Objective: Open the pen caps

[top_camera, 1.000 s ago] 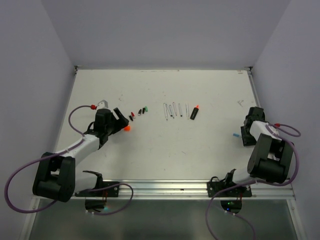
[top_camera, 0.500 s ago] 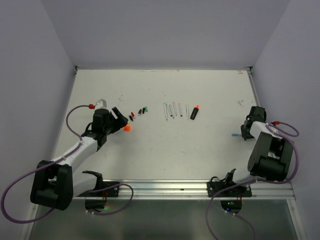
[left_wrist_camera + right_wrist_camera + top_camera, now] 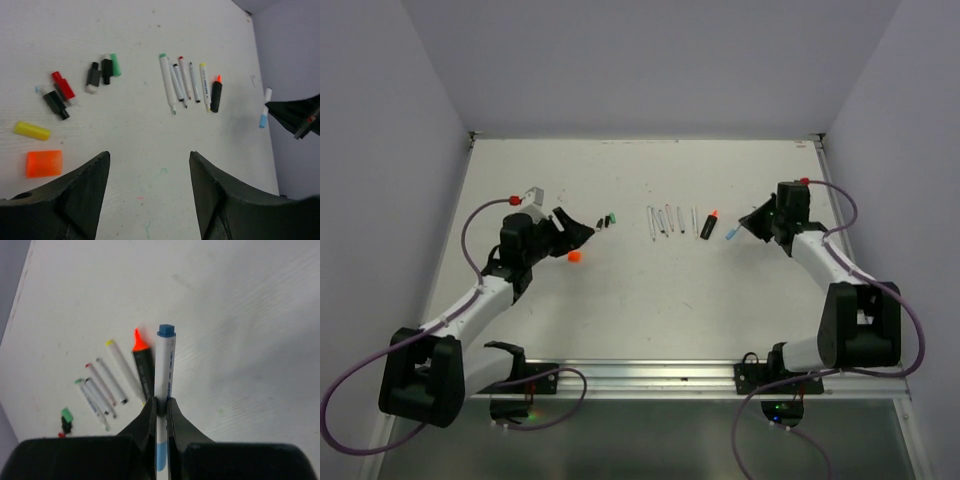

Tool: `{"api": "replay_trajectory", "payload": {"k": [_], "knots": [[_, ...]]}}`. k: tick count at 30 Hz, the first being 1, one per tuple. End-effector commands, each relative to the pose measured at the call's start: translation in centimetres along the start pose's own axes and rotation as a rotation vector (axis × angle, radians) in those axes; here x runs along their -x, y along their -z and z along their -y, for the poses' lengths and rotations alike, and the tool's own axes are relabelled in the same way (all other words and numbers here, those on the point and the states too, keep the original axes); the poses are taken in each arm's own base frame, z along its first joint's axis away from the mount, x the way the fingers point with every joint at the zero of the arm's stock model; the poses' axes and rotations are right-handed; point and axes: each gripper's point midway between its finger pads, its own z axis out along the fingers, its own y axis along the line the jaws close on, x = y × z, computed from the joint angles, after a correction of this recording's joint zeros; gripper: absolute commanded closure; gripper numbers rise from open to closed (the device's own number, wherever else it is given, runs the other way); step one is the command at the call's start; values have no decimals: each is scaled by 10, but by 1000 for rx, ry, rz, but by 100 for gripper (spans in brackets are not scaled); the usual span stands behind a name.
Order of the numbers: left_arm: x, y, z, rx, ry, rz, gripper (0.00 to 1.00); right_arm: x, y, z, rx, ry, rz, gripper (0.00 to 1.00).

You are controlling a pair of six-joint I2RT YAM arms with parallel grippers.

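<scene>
**A:** Where do the caps (image 3: 106, 71) lie?

**B:** Loose on the white table (image 3: 650, 290), on its left side, just ahead of the left gripper (image 3: 147, 156). The orange cap (image 3: 44, 163) is nearest its fingers, the yellow cap (image 3: 32, 130) just beyond. Then comes the red cap (image 3: 63, 86) beside a black one, and farther on the green cap (image 3: 115, 64) touching another black one.

**A:** And the left jaws?

**B:** Spread wide apart, holding nothing, above the table.

**A:** What is to the right of the caps?

**B:** A row of 5 thin pens (image 3: 167, 82) side by side, then a black highlighter (image 3: 215, 95) with an orange tip.

**A:** And the right gripper (image 3: 160, 407)?

**B:** Its jaws are clamped on a white pen (image 3: 163, 365) with a blue end pointing away from the wrist. It hangs near the highlighter, on that row's right side
</scene>
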Motion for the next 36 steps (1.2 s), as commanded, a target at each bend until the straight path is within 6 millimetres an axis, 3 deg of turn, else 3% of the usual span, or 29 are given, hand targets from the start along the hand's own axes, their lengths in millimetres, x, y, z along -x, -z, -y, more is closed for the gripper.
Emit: {"api": "replay_trajectory", "payload": {"k": [1, 3, 8, 13, 17, 29, 36], "knots": [[4, 4, 62, -311, -65, -28, 33, -23, 19, -83, 313, 229, -89, 100], [2, 2, 75, -362, -90, -41, 33, -46, 22, -107, 415, 288, -141, 100], [-27, -11, 115, -467, -152, -141, 33, -103, 43, -155, 663, 421, -270, 100], [-45, -13, 145, -602, -115, -189, 33, -127, 65, -181, 814, 460, -301, 100], [-54, -23, 160, -667, -85, -209, 39, -138, 80, -196, 888, 466, -309, 100], [-69, -41, 195, -774, -61, -238, 40, -157, 91, -204, 923, 469, -352, 100], [-73, -44, 199, -780, -59, -250, 45, -162, 89, -205, 924, 466, -361, 100]]}}
